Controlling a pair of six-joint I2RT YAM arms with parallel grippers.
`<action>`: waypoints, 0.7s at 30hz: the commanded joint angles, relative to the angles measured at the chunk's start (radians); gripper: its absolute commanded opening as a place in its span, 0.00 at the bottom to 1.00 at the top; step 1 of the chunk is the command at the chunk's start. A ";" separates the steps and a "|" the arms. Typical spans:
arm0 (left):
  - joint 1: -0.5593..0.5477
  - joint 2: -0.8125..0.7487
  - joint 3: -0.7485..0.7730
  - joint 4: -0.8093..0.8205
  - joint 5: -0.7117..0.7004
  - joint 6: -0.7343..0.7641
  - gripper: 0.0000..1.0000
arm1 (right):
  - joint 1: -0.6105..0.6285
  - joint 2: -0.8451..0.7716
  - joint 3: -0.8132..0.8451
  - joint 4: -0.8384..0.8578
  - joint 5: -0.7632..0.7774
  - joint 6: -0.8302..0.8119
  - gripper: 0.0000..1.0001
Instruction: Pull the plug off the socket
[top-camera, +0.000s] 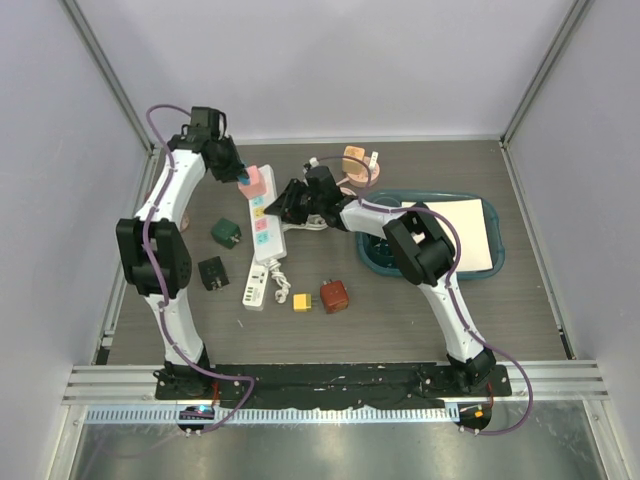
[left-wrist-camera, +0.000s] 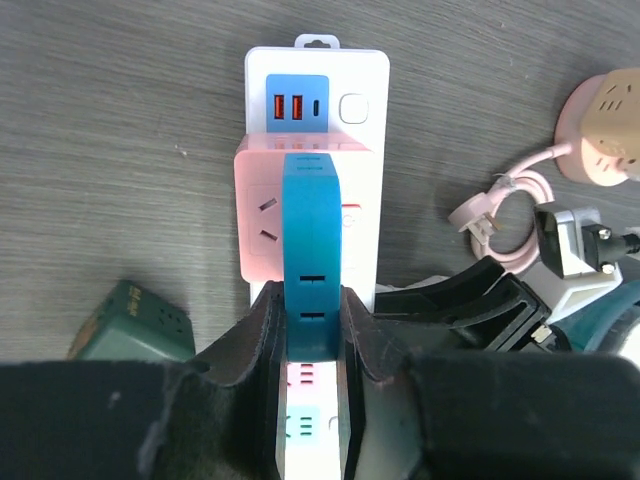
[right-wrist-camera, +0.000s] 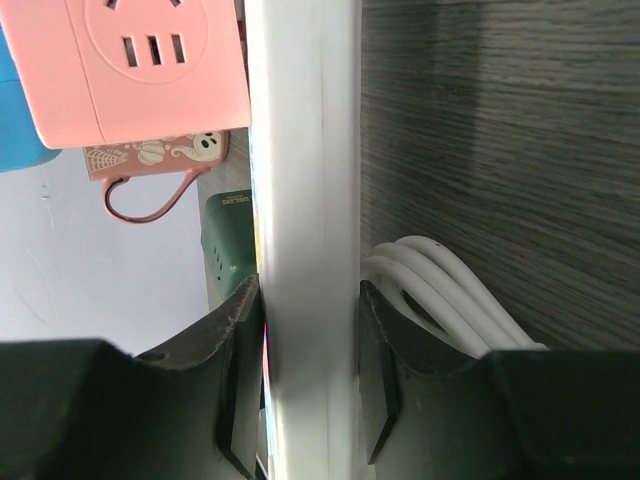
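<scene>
Midway along the white power strip (top-camera: 262, 250), which runs near-to-far across the table (top-camera: 420, 320), the right gripper (right-wrist-camera: 310, 340) clamps one of its long edges. At the strip's far end, the left gripper (left-wrist-camera: 312, 320) is closed on the blue plug (left-wrist-camera: 310, 220), seated against the pink adapter (left-wrist-camera: 260, 225). The plug lies squarely between those jaws, so the pull likely runs back along them, away from the adapter.
</scene>
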 joint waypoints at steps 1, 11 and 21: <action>0.023 -0.076 -0.025 -0.003 0.195 -0.090 0.00 | -0.015 0.004 -0.013 0.001 0.085 0.003 0.01; -0.078 -0.037 0.094 -0.149 -0.092 0.037 0.00 | -0.017 -0.019 -0.001 -0.043 0.103 -0.033 0.01; -0.067 -0.085 0.104 -0.094 0.066 -0.029 0.00 | -0.017 -0.002 -0.011 -0.048 0.123 -0.028 0.01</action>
